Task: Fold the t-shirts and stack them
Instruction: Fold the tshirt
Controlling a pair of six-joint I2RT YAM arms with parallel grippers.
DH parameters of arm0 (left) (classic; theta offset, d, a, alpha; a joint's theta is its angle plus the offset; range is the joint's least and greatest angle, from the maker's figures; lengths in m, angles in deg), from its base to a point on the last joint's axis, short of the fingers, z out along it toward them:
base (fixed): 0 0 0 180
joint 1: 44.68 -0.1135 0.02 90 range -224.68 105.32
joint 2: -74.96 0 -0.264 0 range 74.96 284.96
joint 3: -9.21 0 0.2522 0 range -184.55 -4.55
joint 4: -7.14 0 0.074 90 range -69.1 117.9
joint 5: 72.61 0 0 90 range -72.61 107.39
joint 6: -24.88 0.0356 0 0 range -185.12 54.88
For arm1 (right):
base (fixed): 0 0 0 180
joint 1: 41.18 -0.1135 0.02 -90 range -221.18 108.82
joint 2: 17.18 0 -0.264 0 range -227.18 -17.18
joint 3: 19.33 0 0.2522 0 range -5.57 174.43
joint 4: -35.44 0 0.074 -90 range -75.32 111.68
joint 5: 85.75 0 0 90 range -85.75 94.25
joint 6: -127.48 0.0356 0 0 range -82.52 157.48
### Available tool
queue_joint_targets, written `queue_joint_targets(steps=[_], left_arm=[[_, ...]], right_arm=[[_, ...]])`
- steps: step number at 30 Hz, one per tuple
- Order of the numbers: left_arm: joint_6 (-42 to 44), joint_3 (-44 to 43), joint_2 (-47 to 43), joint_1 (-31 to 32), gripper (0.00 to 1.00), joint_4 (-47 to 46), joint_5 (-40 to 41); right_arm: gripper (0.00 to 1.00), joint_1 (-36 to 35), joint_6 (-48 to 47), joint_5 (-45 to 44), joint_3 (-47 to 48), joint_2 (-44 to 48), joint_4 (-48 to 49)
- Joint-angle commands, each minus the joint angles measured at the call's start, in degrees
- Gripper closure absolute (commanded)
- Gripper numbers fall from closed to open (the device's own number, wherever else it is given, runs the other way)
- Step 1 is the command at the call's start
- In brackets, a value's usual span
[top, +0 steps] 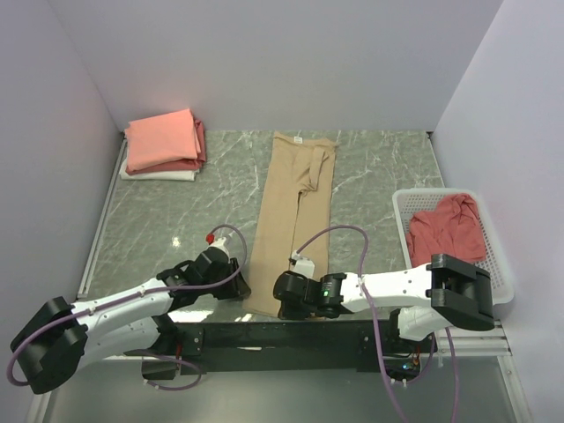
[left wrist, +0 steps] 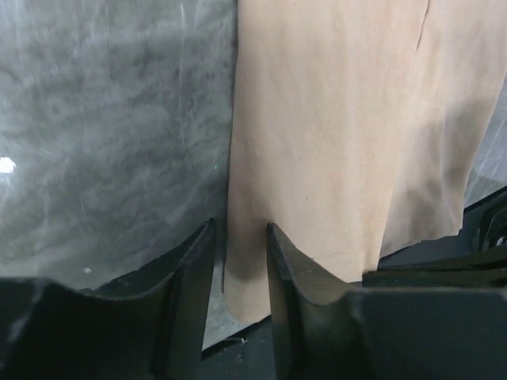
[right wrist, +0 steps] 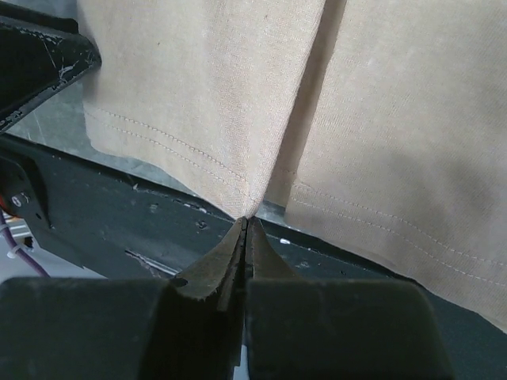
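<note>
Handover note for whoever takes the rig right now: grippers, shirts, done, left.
Left gripper: open, jaws straddling the tan t-shirt at its left edge near the hem.
Right gripper: shut, pinching the tan hem.
Tan t-shirt: folded lengthwise into a strip, mid-table.
Done: folded stack at far left, salmon-pink on top.
Left: cross-fold the tan one and stack it, then the dusty red t-shirt crumpled in the basket.

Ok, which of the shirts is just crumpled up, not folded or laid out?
The dusty red shirt in the white basket. The tan shirt lies stretched out flat; the others sit folded in a stack.
</note>
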Motion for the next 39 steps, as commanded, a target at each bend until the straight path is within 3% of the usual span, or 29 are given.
queue_joint_targets(steps=[1, 5, 6, 9, 14, 23, 28, 39], left_arm=[[-1.8, 1.0, -1.1, 1.0, 0.64, 3.4, 2.1], [-2.3, 1.5, -0.9, 1.4, 0.71, 4.9, 2.1], [-2.5, 1.6, -0.9, 1.6, 0.72, 5.3, 2.1], [-2.8, 1.9, -0.9, 2.1, 0.77, 5.4, 2.1], [-3.3, 1.7, 0.6, 3.7, 0.81, 5.3, 2.1], [-4.9, 2.1, 1.0, 6.4, 0.93, 5.5, 2.1], [-5.5, 1.9, -0.2, 7.5, 0.98, 6.8, 2.1], [-5.5, 1.5, -1.6, 8.0, 0.99, 8.4, 2.1]], right_arm=[[0.98, 0.3, -0.7, -0.1, 0.0, -0.8, 0.1], [0.74, 0.4, -2.0, 0.4, 0.8, 1.2, -1.7], [0.62, 0.3, -2.3, -0.2, 0.8, 2.3, -2.5], [0.51, 0.7, -2.4, -2.8, 0.8, 7.6, -7.3], [0.51, 3.0, -0.3, -6.2, -2.6, 21.0, -16.9], [0.55, 11.4, 2.2, -2.9, -13.9, 44.6, -27.4], [0.57, 12.5, 4.0, -2.8, -16.5, 47.3, -31.3], [0.58, 16.4, 3.3, 2.6, -24.2, 44.8, -18.7]])
